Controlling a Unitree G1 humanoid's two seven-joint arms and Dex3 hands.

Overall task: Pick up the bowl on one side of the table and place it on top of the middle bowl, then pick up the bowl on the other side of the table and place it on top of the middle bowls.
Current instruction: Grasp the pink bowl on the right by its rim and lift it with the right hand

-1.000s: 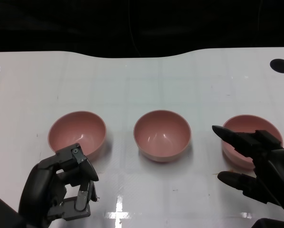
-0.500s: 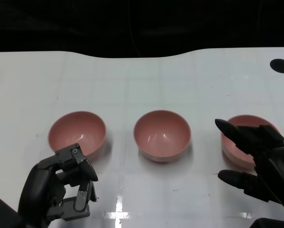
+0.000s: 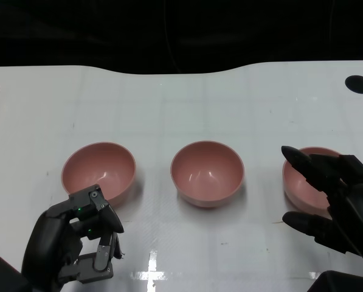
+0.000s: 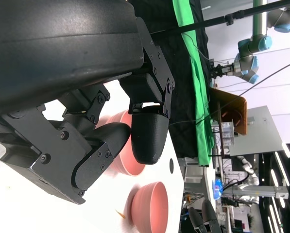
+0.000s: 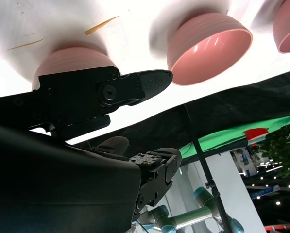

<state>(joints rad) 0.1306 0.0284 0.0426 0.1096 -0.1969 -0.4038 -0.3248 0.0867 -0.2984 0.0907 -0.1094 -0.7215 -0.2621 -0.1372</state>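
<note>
Nothing stacked yet: three glossy pink round bowls sit apart on the white worktop point(image 3: 187, 103).
The right-side bowl point(image 3: 303, 185) is flanked by the spread, empty right hand point(image 3: 330, 204); the left hand point(image 3: 78, 243) is curled shut on nothing beside the left-side bowl point(image 3: 98, 170); the middle bowl point(image 3: 207, 173) is untouched.

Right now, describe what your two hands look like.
Both are black and many-fingered. The left hand is blocky, with visible screws, hinged links and small green lights. The right hand has smooth, tapered, pointed fingertips. The wrist views show each with a rounded glossy black shell.
</note>
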